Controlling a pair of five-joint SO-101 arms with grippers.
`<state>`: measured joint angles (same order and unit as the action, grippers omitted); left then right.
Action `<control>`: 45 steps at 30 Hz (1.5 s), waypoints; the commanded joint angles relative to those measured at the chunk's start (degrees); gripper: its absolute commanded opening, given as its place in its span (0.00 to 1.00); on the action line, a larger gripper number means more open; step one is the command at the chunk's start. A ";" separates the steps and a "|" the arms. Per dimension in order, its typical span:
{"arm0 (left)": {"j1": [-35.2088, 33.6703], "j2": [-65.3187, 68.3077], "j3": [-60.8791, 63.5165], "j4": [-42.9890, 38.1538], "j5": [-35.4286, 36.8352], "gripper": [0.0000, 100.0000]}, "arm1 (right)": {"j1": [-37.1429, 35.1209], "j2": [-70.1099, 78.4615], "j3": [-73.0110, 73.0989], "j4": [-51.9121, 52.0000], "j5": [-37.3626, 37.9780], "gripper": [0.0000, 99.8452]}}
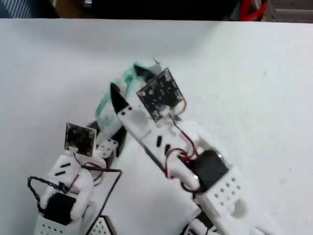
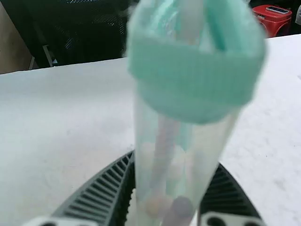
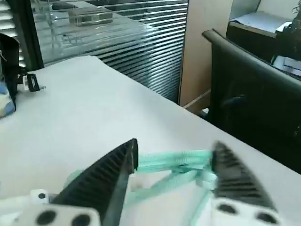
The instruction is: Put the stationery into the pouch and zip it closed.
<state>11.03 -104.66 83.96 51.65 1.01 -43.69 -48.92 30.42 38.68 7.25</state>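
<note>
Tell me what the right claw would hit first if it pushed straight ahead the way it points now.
Most likely the pouch: its teal zip edge lies just ahead, between the open fingers of the right claw. Depth is hard to judge; beyond it is table.

No words, numbers or signs can be read anywhere, neither on the pouch [image 2: 188, 94] nor on the tabletop [image 2: 56, 117] around it
</note>
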 commanded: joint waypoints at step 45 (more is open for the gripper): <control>0.22 0.04 -0.35 -2.73 0.09 0.07 | 5.85 34.59 -39.47 32.40 45.71 0.02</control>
<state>10.86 -104.22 83.96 51.47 1.10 -35.08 -11.91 -7.30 71.56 50.51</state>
